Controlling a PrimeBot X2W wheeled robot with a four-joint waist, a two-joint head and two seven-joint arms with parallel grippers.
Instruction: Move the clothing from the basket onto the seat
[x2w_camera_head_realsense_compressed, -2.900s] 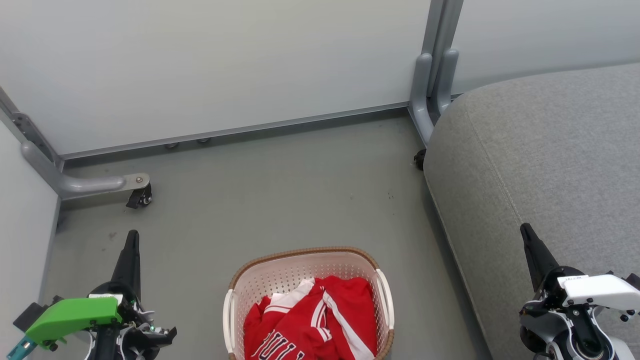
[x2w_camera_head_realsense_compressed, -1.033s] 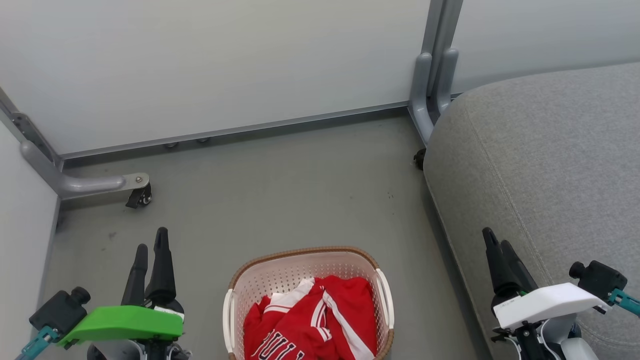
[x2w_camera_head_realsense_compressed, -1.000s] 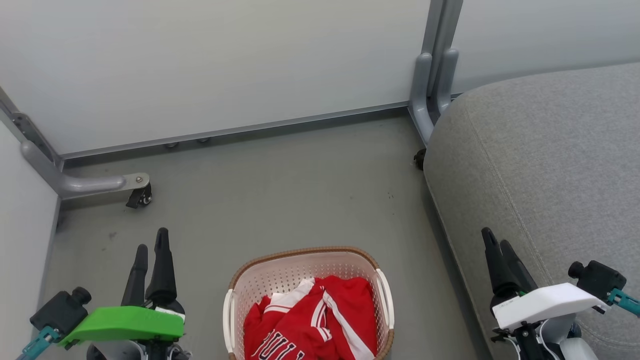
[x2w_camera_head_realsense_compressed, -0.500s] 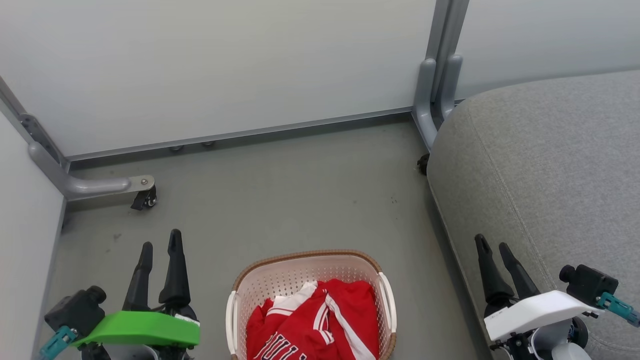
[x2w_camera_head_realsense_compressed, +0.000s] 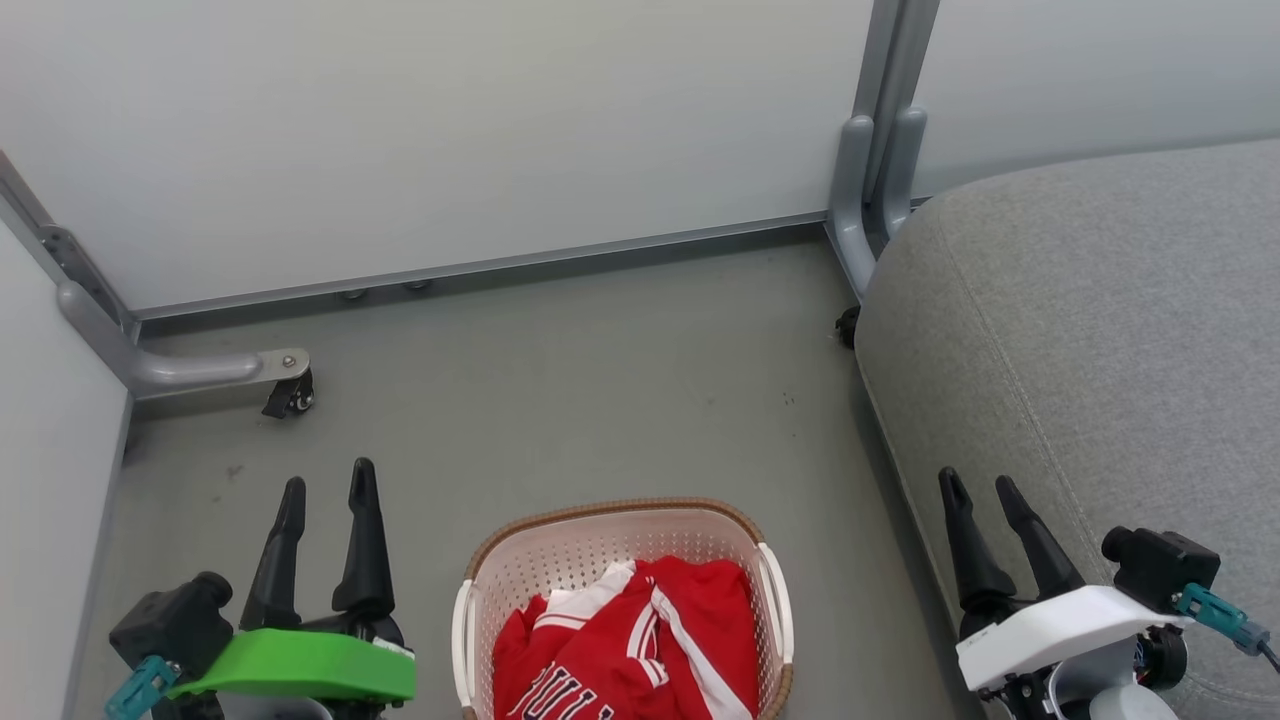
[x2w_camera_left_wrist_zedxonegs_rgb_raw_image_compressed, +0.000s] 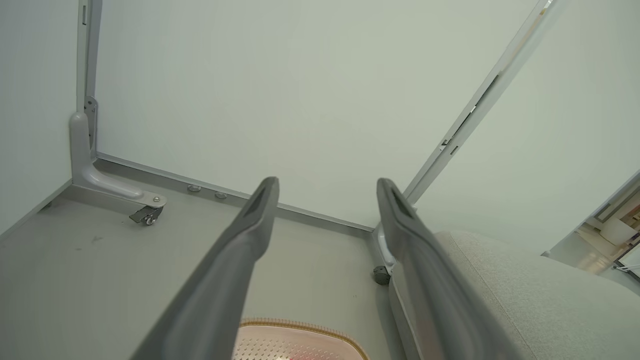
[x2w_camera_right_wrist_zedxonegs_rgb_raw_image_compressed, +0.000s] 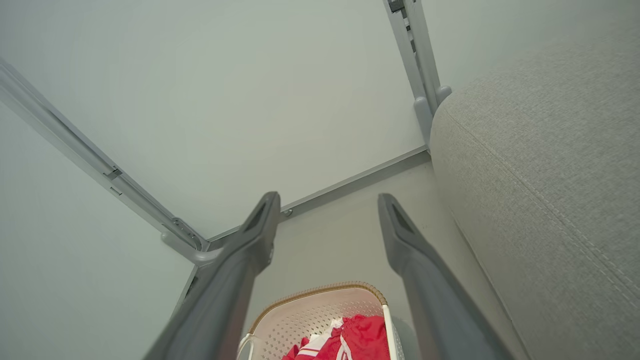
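Observation:
The red clothing (x2w_camera_head_realsense_compressed: 625, 650) lies bunched in the cream basket (x2w_camera_head_realsense_compressed: 560, 545) on the floor at the bottom middle of the head view; white trim and part of the black-and-white lettering show. The grey seat (x2w_camera_head_realsense_compressed: 1090, 330) fills the right side. My left gripper (x2w_camera_head_realsense_compressed: 327, 485) stands open to the left of the basket, empty. My right gripper (x2w_camera_head_realsense_compressed: 978, 482) stands open at the seat's front edge, right of the basket, empty. In the right wrist view the basket (x2w_camera_right_wrist_zedxonegs_rgb_raw_image_compressed: 310, 312) and clothing (x2w_camera_right_wrist_zedxonegs_rgb_raw_image_compressed: 357, 340) sit below the open fingers, with the seat (x2w_camera_right_wrist_zedxonegs_rgb_raw_image_compressed: 540, 165) at right.
Pale partition panels (x2w_camera_head_realsense_compressed: 450, 130) close off the back and left. A grey panel foot with a caster (x2w_camera_head_realsense_compressed: 285, 385) sits on the floor at left, and a post (x2w_camera_head_realsense_compressed: 880, 150) stands by the seat's far corner. Grey floor (x2w_camera_head_realsense_compressed: 580, 380) lies beyond the basket.
Both grippers have opened wider, their fingers spreading apart, and each has shifted slightly inward toward the basket. The head camera has tilted a little since a second ago.

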